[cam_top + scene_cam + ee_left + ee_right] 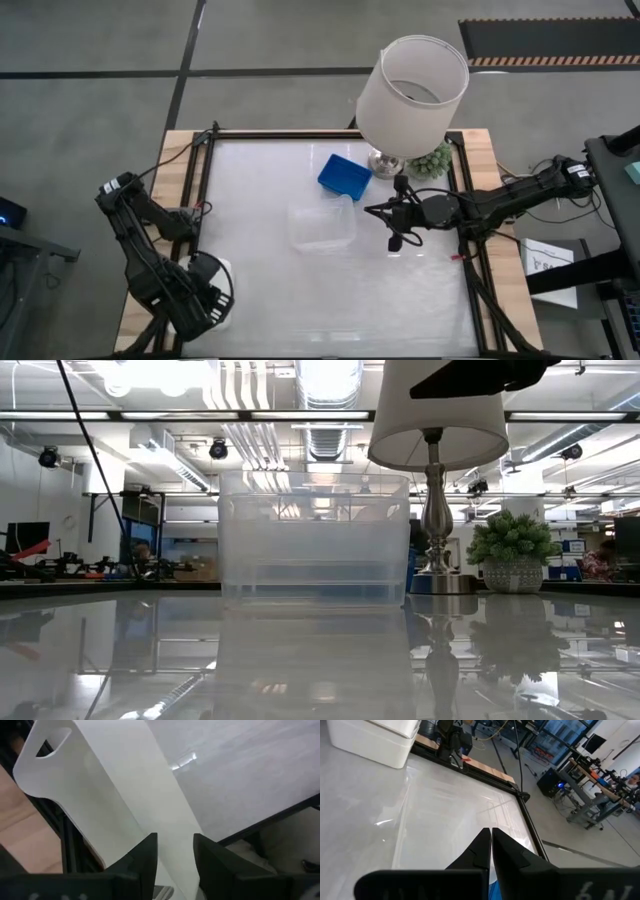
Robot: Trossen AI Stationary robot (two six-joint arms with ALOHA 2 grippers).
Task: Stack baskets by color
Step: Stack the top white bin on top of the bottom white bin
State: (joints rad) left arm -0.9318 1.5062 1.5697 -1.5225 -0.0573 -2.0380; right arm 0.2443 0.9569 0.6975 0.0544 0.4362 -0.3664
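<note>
Left end effector [175, 851], at the bench's [400, 290] seven o'clock corner, is part open at the white basket's [100, 800] wall; right end effector [491, 836] hangs closed, empty. Light, stiff, slick plastic: grip rims. Clear basket [321, 226] sits center, blue basket [344, 176] at twelve.

- Blue basket [345, 176]: tilted, upper centre of the high view.
- Clear basket [321, 225]: upright, just below it.
- White basket [100, 805]: lower left corner.

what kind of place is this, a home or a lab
Most likely a robotics lab or workshop, not a home. The low view shows exposed ceiling ducts and workbenches behind the table, and the right wrist view shows cabling and equipment stands on a bare floor.
</note>
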